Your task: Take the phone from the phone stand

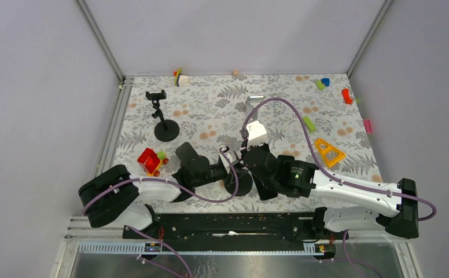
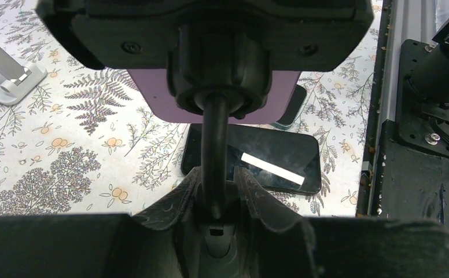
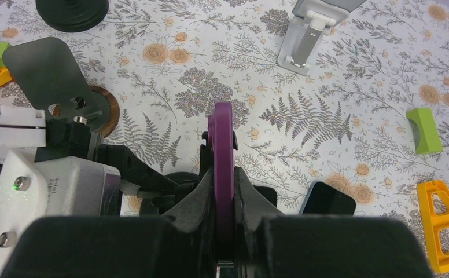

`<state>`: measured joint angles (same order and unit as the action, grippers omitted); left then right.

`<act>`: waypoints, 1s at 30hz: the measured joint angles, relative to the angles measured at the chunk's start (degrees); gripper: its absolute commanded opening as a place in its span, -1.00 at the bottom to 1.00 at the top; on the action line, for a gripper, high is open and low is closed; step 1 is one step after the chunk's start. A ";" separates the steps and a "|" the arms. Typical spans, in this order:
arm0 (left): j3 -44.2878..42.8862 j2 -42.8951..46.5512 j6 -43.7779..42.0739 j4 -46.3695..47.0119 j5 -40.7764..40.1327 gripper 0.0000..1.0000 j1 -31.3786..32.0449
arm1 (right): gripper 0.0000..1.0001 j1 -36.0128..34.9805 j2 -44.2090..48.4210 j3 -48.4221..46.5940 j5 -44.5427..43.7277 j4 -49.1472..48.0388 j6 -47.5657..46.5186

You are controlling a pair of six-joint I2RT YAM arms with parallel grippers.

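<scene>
Phone (image 3: 222, 130) in right gripper (image 3: 223, 180), stand stem (image 2: 213, 133) in left gripper (image 2: 217, 180)

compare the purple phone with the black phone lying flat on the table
Colour: the purple phone is purple, the black phone glossy black.
Pose: the purple phone stands upright in the clamp of the stand; the black phone lies flat.
Grip: the fingers of the right gripper pinch the purple phone; no gripper holds the black phone.
Both are slim rectangular phones.
</scene>
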<state>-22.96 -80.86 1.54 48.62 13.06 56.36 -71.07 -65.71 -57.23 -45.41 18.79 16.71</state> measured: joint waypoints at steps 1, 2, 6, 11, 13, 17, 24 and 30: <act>0.00 -0.02 0.04 0.13 -0.02 -1.00 0.00 | -1.00 0.00 -0.31 -0.35 -0.02 0.31 0.00; 0.00 -0.15 0.07 0.26 -0.04 -1.00 0.00 | -1.00 0.00 -0.66 -0.83 -0.02 0.76 0.00; 0.00 -0.37 0.22 0.83 -0.07 -1.00 0.00 | -1.00 -0.44 -2.60 -3.08 -0.61 2.73 -0.28; 0.00 -0.63 0.44 1.27 -0.17 -1.00 0.00 | -1.00 -1.77 -4.44 -4.66 -1.64 2.80 -0.35; 0.00 -0.63 0.46 1.29 -0.17 -1.00 0.00 | -1.00 -1.86 -4.44 -4.66 -1.62 2.78 0.00; 0.00 -0.66 0.46 1.31 -0.17 -1.00 0.00 | -1.00 -1.88 -4.46 -4.66 -1.42 2.67 0.79; 0.00 -0.81 0.48 1.55 -0.15 -1.00 0.00 | -1.00 -2.01 -4.66 -4.70 -0.94 2.34 1.33; 0.11 -1.01 0.50 2.05 -0.15 -1.00 0.00 | -0.49 -2.67 -5.51 -5.07 -0.79 1.75 2.16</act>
<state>-22.85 -81.87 2.04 50.68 12.91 56.36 -73.73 -71.22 -62.30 -46.19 20.53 18.87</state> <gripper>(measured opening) 0.233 0.122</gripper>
